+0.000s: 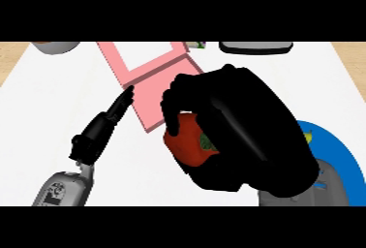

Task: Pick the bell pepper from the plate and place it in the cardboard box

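Head view.

Right hand (250,131): nearest the eye, fingers curling round the pepper (187,142) and holding it off the plate (336,145), between plate and pink box (150,97).

Pepper: red, with a green stem patch showing. It is likely light, stiff-skinned and glossy, so prone to slipping. Wrapping the broad body is looking safer than pinching the stem.

Left hand (100,131): fingers lying straight, holding nothing, tips reaching just beside the box.
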`<state>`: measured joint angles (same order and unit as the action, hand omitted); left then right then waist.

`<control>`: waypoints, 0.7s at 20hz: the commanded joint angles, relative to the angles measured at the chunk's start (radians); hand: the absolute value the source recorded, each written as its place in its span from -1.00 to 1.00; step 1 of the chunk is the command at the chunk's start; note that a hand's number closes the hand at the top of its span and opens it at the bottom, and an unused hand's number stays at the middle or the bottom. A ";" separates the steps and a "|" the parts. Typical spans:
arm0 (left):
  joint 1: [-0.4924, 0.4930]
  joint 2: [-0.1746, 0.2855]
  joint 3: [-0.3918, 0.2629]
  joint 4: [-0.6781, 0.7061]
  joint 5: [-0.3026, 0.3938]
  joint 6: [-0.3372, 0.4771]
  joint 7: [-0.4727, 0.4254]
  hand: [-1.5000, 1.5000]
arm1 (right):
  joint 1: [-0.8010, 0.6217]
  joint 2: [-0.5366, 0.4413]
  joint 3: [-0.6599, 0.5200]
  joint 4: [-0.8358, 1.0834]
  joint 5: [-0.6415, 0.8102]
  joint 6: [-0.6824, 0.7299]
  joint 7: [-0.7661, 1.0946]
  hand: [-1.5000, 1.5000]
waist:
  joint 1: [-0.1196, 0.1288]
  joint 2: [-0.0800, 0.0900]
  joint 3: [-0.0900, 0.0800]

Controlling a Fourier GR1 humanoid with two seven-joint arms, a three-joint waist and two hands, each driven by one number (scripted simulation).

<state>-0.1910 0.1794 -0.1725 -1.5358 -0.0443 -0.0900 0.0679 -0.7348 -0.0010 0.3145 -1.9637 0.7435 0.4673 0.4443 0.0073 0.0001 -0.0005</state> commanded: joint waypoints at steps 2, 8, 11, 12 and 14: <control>-0.081 -0.014 0.037 0.076 0.006 -0.023 -0.003 0.00 | -0.154 0.001 -0.047 0.181 -0.072 -0.087 0.022 1.00 | -0.001 0.001 0.000; -0.073 -0.047 0.017 0.035 -0.013 -0.011 0.059 0.00 | -0.270 0.001 -0.072 0.427 -0.084 -0.216 -0.037 1.00 | 0.004 0.002 0.000; 0.023 -0.012 0.013 -0.052 -0.025 -0.030 0.022 0.00 | -0.303 0.001 -0.025 0.528 -0.033 -0.296 -0.031 1.00 | 0.012 0.001 0.000; -0.041 -0.034 0.022 0.000 -0.034 -0.012 0.037 0.00 | -0.330 0.001 -0.052 0.576 -0.019 -0.314 -0.064 1.00 | 0.007 0.003 0.000; -0.048 -0.038 0.018 -0.034 -0.013 -0.033 0.096 0.00 | -0.360 0.001 -0.097 0.650 0.005 -0.315 -0.121 1.00 | 0.006 0.002 0.000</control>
<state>-0.2169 0.1557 -0.1537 -1.5565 -0.0618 -0.1159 0.1209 -1.0372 -0.0001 0.2455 -1.4540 0.7113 0.2083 0.3874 0.0140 0.0015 -0.0006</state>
